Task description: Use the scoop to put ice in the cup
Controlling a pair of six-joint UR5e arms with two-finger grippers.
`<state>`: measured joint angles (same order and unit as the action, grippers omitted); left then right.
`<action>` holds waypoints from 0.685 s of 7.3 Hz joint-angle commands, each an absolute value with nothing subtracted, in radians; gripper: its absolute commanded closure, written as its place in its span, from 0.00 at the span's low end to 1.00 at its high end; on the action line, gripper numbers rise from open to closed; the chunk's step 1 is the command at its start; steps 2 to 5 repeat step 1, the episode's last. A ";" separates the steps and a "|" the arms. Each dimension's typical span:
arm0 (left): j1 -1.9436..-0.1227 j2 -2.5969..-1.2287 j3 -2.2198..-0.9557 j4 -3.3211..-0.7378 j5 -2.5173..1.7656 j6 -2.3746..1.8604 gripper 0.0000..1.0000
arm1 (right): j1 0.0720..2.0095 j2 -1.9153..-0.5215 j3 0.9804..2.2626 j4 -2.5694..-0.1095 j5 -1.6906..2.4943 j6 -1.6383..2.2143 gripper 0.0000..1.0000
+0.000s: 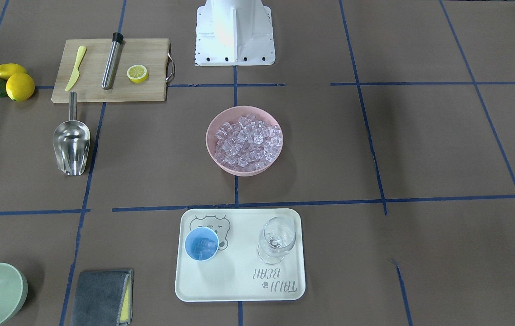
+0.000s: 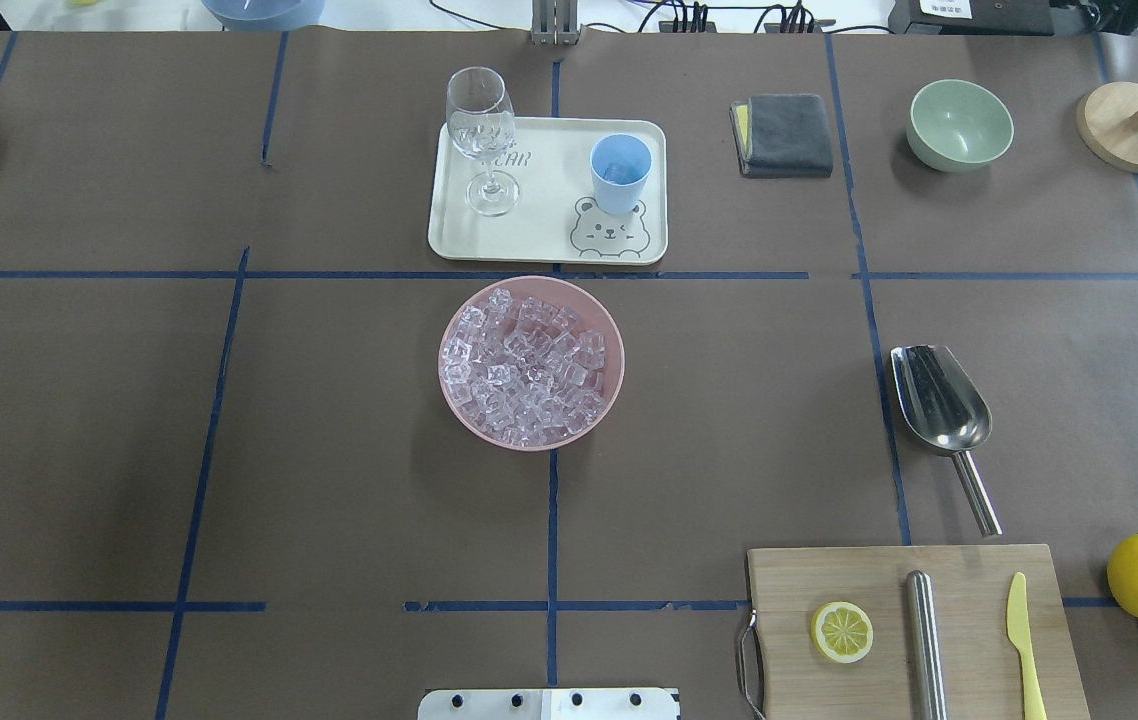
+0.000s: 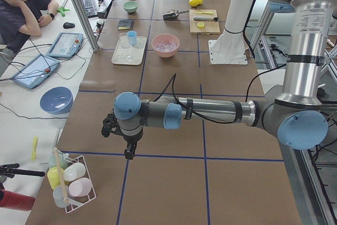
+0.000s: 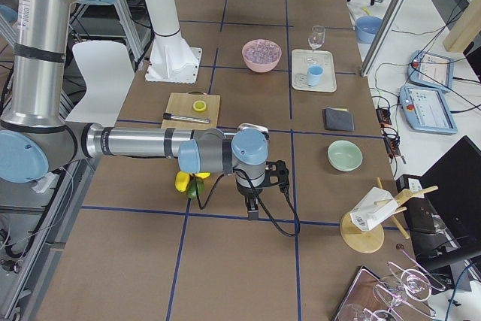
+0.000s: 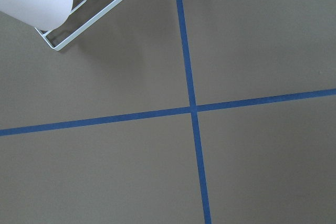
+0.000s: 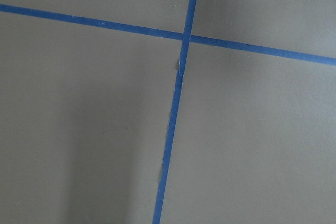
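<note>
Across the overhead view, left to right: one clear stemmed wine glass point(image 2: 479, 130) and one small light-blue round plastic cup point(image 2: 620, 172) stand on one cream rectangular tray point(image 2: 539, 215). The tray sits at twelve o'clock from one pink round bowl point(image 2: 453, 400) heaped with many clear glassy ice cubes point(image 2: 529, 370). A few cubes lie in the cup. One shiny stainless-steel scoop point(image 2: 939, 395) lies untouched at three o'clock from the bowl. The left gripper point(image 3: 128, 154) and right gripper point(image 4: 253, 212) hang over the brown table point(image 2: 329, 450), well apart from these; I cannot tell whether either is wide or narrow.
</note>
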<state>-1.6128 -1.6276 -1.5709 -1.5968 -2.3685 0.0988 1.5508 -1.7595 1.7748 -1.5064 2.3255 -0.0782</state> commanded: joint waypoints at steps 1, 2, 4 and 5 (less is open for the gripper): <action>-1.612 -1.628 -1.571 -1.597 -2.368 0.098 0.00 | 1.551 -1.759 1.775 -1.506 2.326 -0.078 0.00; -1.612 -1.628 -1.571 -1.597 -2.368 0.098 0.00 | 1.551 -1.759 1.775 -1.506 2.326 -0.078 0.00; -1.612 -1.628 -1.571 -1.597 -2.368 0.098 0.00 | 1.551 -1.759 1.775 -1.506 2.326 -0.078 0.00; -1.612 -1.628 -1.571 -1.597 -2.368 0.098 0.00 | 1.551 -1.759 1.775 -1.506 2.326 -0.078 0.00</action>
